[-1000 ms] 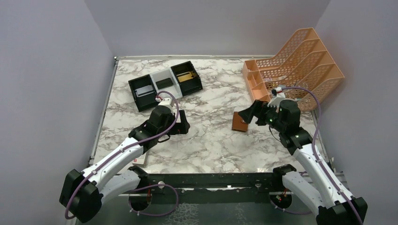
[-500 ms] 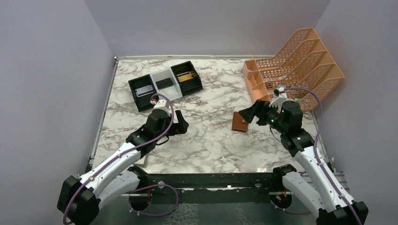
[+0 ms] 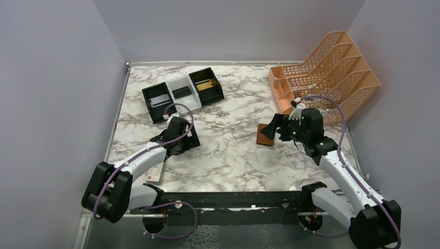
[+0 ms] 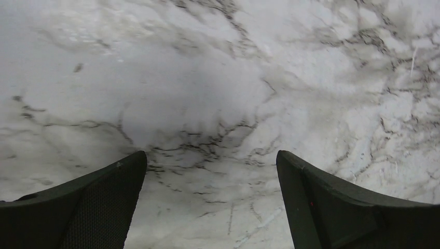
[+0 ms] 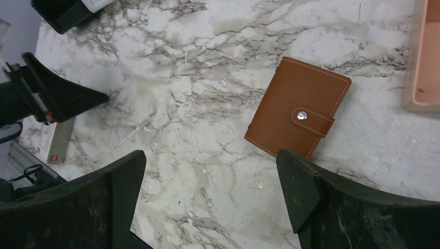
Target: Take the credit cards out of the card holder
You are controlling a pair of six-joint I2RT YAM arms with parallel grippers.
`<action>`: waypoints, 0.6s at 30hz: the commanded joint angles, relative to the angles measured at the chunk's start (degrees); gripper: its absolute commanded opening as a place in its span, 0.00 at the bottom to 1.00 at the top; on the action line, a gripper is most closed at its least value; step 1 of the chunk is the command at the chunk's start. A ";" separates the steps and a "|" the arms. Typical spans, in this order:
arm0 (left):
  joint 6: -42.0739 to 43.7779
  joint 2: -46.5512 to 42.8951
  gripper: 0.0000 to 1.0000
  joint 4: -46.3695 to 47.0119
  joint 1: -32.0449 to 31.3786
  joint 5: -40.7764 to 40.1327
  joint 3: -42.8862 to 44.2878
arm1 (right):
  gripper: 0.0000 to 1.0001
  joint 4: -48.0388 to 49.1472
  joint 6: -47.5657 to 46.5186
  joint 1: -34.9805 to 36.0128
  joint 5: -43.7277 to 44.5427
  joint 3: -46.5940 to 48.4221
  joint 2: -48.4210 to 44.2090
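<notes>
The brown leather card holder (image 3: pixel 265 137) lies closed on the marble, its snap tab (image 5: pixel 301 115) fastened. My right gripper (image 3: pixel 276 127) hovers over its right side, open and holding nothing. In the right wrist view the card holder (image 5: pixel 290 104) sits just beyond the right fingertip of my right gripper (image 5: pixel 210 155). My left gripper (image 3: pixel 190 141) is low over bare marble left of centre, open and empty; the left wrist view shows only marble past the left gripper (image 4: pixel 211 154). Credit cards lie in the tray: a grey one (image 3: pixel 161 99), a dark one (image 3: pixel 181 92), a gold one (image 3: pixel 206 84).
The black-white-black three-compartment tray (image 3: pixel 193 101) stands at the back left. An orange mesh file organiser (image 3: pixel 332 67) fills the back right corner; its base (image 5: pixel 425 62) is close to the holder. A small white box (image 3: pixel 154 174) lies beside the left arm near the front edge.
The left arm has drawn back toward the near left and dropped lower. The right gripper has dropped a little, closer over the card holder. Both stay open.
</notes>
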 commanded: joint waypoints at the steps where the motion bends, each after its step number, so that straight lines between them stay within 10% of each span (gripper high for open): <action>1: -2.61 -6.64 0.99 -3.96 6.20 -3.12 -4.49 | 0.99 -1.59 -2.18 -0.44 1.72 1.74 3.17; 18: -14.04 -29.65 0.96 -13.47 8.20 6.84 -9.94 | 0.99 -4.67 -1.53 -0.35 12.22 4.30 10.88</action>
